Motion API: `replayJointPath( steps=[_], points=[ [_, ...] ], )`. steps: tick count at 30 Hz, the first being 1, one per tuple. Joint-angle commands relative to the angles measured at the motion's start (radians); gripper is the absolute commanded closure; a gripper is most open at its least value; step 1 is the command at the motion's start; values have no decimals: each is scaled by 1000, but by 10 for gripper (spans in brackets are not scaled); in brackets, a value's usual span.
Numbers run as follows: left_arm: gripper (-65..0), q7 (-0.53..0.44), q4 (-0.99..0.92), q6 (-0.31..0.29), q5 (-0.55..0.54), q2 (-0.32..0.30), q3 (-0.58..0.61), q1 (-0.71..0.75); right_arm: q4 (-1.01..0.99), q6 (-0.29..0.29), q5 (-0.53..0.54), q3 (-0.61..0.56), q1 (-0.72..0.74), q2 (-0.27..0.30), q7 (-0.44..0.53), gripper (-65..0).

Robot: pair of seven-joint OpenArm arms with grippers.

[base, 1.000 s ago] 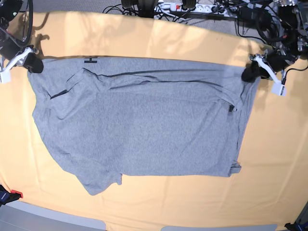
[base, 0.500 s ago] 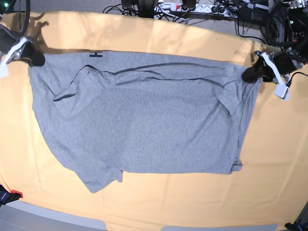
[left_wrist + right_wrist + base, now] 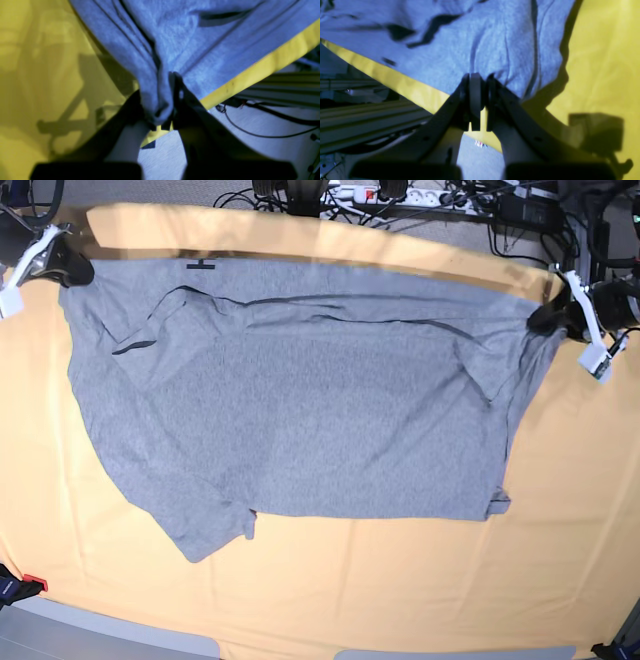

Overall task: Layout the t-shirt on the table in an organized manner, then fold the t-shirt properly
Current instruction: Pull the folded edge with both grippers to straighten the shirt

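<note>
Two robot arms stretch a heather-grey t-shirt (image 3: 300,400) across the far half of a table (image 3: 400,580) draped in pale yellow-orange cloth. The right gripper (image 3: 478,82), at the scene's far left, has its jaws pressed together on a pinch of the shirt's far edge; the left gripper (image 3: 170,82), at the far right, is likewise clamped on a bunched fold of fabric. The shirt lies plain side up, its far edge pulled taut between the two grips near the table's far rim, where cables (image 3: 400,200) trail beyond. A sleeve points toward the near left, and a folded-over flap shows dark creases just below the taut edge. Done well, the spreading step would seem to call for even tension from both arms, lowering the edge together so the cloth settles flat. The flap and the ridge near the right hem look likely to need smoothing before any fold.
</note>
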Motion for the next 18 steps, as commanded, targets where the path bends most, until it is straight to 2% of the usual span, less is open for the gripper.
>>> replayJointPath(
  steps=[1, 5, 8, 14, 18],
  points=[
    [0, -5, 13, -6, -5, -32, -10, -3, 15, 5, 5, 10, -3, 17, 12, 0],
    [0, 33, 13, -7, -46, -59, -10, 0, 16, 5, -16, 10, -7, 18, 12, 0],
    [0, 68, 13, -7, -91, -58, -10, 3, 16, 5, -12, 10, -22, 17, 12, 0],
    [0, 125, 13, -23, -80, -55, -10, 45, 16, 5, -17, 10, -73, 18, 12, 0],
    [0, 128, 13, -23, -51, -58, -10, 47, 16, 5, -44, 10, -73, 18, 12, 0]
  ],
)
